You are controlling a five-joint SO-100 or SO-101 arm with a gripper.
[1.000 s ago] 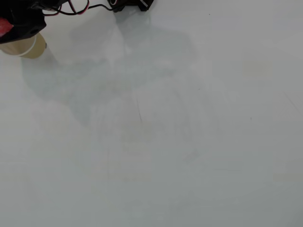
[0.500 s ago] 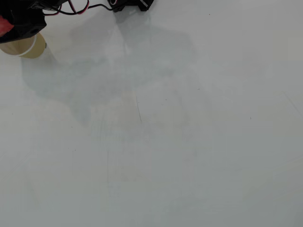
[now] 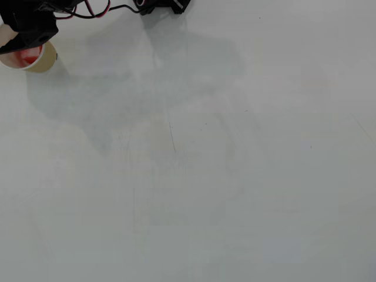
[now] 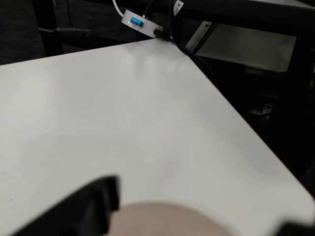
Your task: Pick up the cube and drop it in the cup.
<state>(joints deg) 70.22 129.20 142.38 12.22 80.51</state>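
From overhead, my gripper (image 3: 26, 32) hangs at the top left corner of the white table (image 3: 205, 164), right above the cup (image 3: 26, 57). The cube (image 3: 26, 57) lies inside the cup, red against its pale wall. In the wrist view, the cup's rim (image 4: 167, 216) sits between my spread jaws, which hold nothing.

- Overhead view: bright, washed-out white table (image 3: 235, 176), broad soft grey shadow upper left.
- Wrist view: soft focus, near cup (image 4: 167, 221) blurred, dark surroundings.
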